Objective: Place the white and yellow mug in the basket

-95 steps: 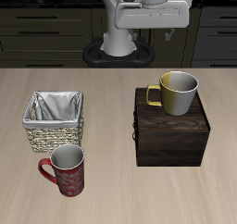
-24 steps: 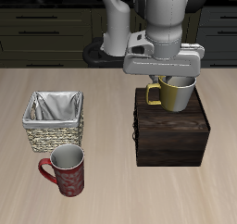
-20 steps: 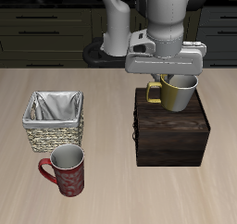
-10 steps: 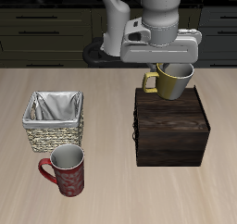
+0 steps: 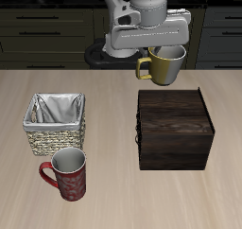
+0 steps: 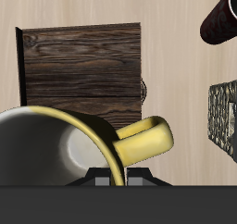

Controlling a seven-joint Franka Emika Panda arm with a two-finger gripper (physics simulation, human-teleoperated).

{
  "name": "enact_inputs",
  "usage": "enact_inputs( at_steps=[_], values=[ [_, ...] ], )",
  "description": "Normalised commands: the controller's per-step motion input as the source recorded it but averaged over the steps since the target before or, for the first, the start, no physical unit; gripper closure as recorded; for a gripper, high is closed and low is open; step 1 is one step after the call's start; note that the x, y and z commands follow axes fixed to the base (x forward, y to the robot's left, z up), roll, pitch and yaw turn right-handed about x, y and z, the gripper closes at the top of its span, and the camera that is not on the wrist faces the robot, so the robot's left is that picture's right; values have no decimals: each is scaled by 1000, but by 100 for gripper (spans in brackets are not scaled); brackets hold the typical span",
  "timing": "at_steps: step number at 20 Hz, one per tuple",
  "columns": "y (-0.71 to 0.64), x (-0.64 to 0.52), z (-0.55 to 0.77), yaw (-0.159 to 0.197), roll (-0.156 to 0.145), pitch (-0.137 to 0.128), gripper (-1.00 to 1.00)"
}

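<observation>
1. Exterior view: the gripper (image 5: 168,45) holds the white and yellow mug (image 5: 166,67) in the air, above and behind the dark wooden box (image 5: 174,129), clear of its lid. The jaws pinch the mug at its rim; the mug hangs roughly upright, its smooth olive-yellow wall rounded and its looped handle pointing toward the basket's side of the table.
2. Exterior view: the box is a squat cube of dark brown planks with visible grain, and a small latch shows on the side wall facing the basket.
3. Exterior view: the basket (image 5: 54,137) sits well apart from the box, square, woven of beige wicker, with a crumpled silvery-grey cloth lining inside. Nothing lies in it.
4. Exterior view: just in front of the basket, nearer the table's front edge, stands the red mug (image 5: 67,172), patterned, with a red handle and grey inside. The table (image 5: 113,200) is pale wood with fine streaks.
5. Wrist view: the white and yellow mug (image 6: 65,144) fills the near field, its pale grey-white inside a smooth bowl and its thick yellow handle curving outward. Beyond it lie the box's plank lid (image 6: 81,66), a woven edge of the basket (image 6: 223,117) and part of the red mug (image 6: 222,17).
</observation>
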Motion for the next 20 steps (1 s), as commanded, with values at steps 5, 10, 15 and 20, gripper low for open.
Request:
enact_inputs(
  at_steps=[5, 10, 15, 20],
  values=[
    [-584, -172, 248, 5, -42, -54, 100],
    [-610, -76, 103, -5, -41, -50, 100],
    [-470, -60, 18, -29, -5, -33, 100],
    [-452, -52, -106, -15, -7, -14, 100]
  ],
)
